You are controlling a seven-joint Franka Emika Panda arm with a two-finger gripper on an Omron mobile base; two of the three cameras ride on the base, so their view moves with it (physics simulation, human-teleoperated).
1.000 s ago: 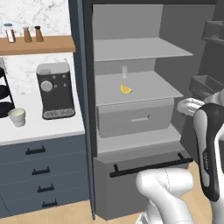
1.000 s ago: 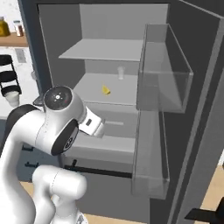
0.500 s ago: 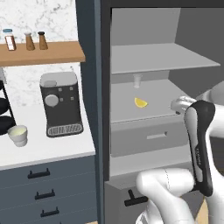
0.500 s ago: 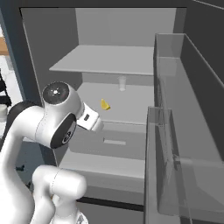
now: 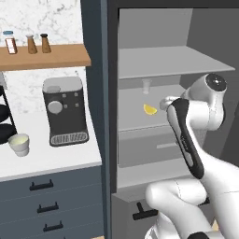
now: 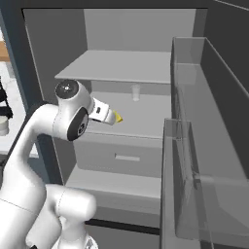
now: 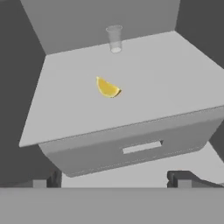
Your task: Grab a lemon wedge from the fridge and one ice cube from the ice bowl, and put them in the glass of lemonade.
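Note:
The fridge (image 5: pixel 151 28) stands open. On its middle shelf (image 7: pixel 166 83) lies the lemon wedge (image 7: pixel 107 88), tiny and bright yellow, also seen in the base views (image 5: pixel 150 109) (image 6: pixel 118 118). My gripper (image 7: pixel 116 179) is open, its dark fingertips (image 7: pixel 179 177) wide apart, level with the middle shelf and short of the wedge, holding nothing. In the base views the hand (image 5: pixel 164 103) (image 6: pixel 106 112) hovers just in front of the shelf, close to the wedge. The glass of lemonade (image 5: pixel 19 144), a cream-white cup, sits on the counter at the left. The ice bowl is out of view.
A small clear glass (image 7: pixel 114 38) stands at the back of the same shelf. A drawer (image 7: pixel 140 146) lies under it. The fridge door with clear bins (image 6: pixel 194 146) hangs open on the right. A coffee machine (image 5: pixel 64 111) and a black rack (image 5: pixel 4 126) stand on the counter.
The base has driven closer to the fridge, so both base views have shifted. The hand has risen from drawer height to the middle shelf and come near the lemon wedge.

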